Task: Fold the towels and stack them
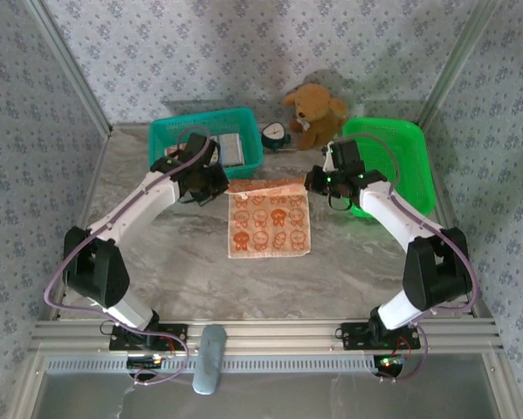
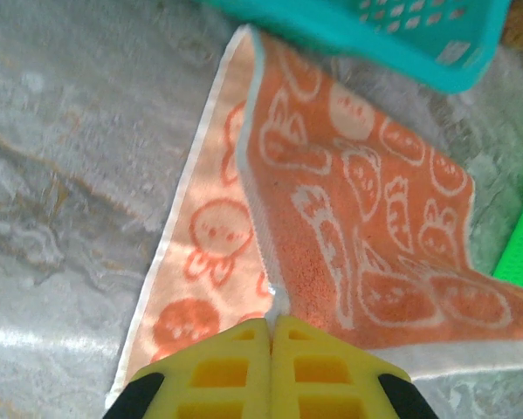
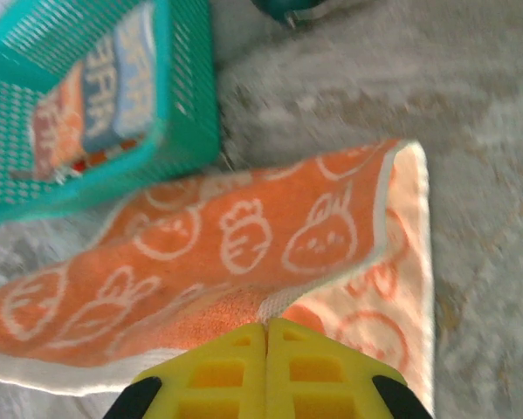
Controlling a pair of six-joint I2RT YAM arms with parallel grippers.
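Note:
A cream towel (image 1: 268, 225) printed with orange cartoon figures lies mid-table, its far edge lifted and turned over to show the orange back. My left gripper (image 1: 216, 185) is shut on the far-left corner. In the left wrist view the yellow fingers (image 2: 235, 371) pinch the towel (image 2: 366, 236) at its white hem. My right gripper (image 1: 316, 182) is shut on the far-right corner, where its closed gripper (image 3: 267, 325) clamps the towel (image 3: 244, 236). More folded towels (image 3: 113, 96) lie in the teal basket (image 3: 191, 122), among them a blue-grey one (image 1: 229, 148).
The teal basket (image 1: 169, 144) stands at the back left, just behind the lifted edge. A bright green basket (image 1: 414, 166) sits at the right beside my right arm. A brown plush toy (image 1: 314, 111) and a small round clock (image 1: 276, 133) are at the back.

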